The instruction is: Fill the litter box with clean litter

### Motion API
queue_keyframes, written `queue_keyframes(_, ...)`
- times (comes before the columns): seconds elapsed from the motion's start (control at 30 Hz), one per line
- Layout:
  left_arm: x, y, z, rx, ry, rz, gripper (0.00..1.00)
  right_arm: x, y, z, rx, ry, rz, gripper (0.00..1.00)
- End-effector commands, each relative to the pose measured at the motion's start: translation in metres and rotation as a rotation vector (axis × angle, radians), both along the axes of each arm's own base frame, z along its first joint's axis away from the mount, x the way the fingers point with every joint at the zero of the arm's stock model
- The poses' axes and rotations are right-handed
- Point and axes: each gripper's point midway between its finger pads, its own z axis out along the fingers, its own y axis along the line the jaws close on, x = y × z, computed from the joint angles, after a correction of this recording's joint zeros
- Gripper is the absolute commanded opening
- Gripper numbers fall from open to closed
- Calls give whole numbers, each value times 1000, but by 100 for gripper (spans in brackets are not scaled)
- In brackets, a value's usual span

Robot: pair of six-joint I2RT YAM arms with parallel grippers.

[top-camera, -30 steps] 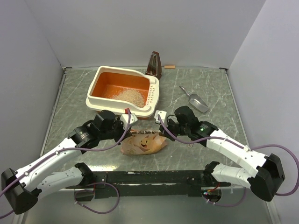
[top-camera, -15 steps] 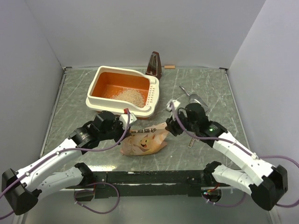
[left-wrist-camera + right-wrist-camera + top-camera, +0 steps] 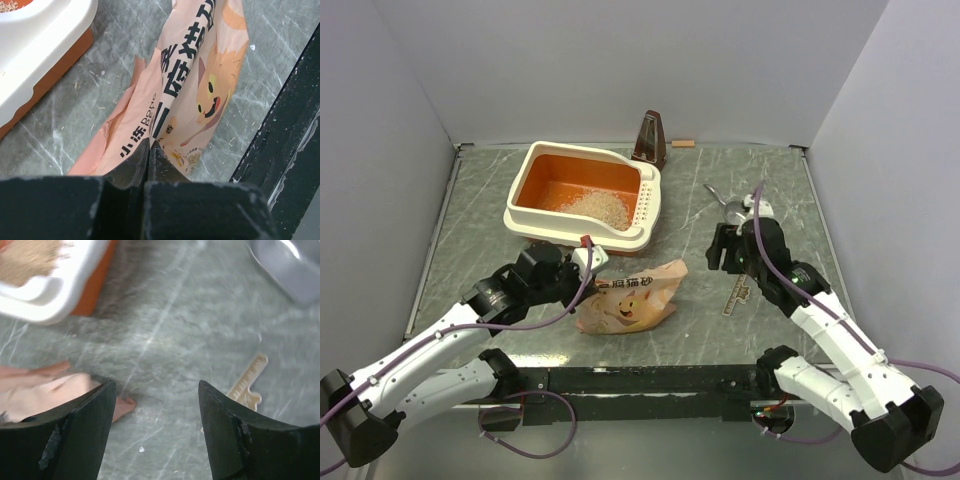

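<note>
Where the two arms reach out from the near edge of the gray table (image 3: 480,200), a crinkled tan bag (image 3: 630,303) with a cartoon cat stands upright in the middle. The left gripper (image 3: 588,265) has its two fingers pressed tight on the bag's upper left edge. The right gripper (image 3: 720,255) hangs over bare table to the right of the bag. Its fingers are wide apart with nothing between them, and a small tan tag (image 3: 735,297) lies close by. Farther back on the left sits the litter box (image 3: 535,215), past the bag and not touching it. The clean litter (image 3: 600,207) is a small heap on its orange floor, near the slotted side. A metal scoop (image 3: 742,218) lies right of the box, partly hidden by the right arm. A dark brown pointed thing (image 3: 650,138) stands behind the box, with a little tan block (image 3: 682,143) beside it.
</note>
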Motion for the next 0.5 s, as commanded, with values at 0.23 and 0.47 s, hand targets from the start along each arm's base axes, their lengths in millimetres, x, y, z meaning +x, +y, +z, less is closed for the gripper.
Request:
queue_keyframes(0.23,12,-3,20,-62,-59,52,1,-32,-60,-94,184,296,-478,59)
queue_keyframes(0.47,13,-2,19,-59,-72,63,2,-32,-89,-123,165,334,-631,61)
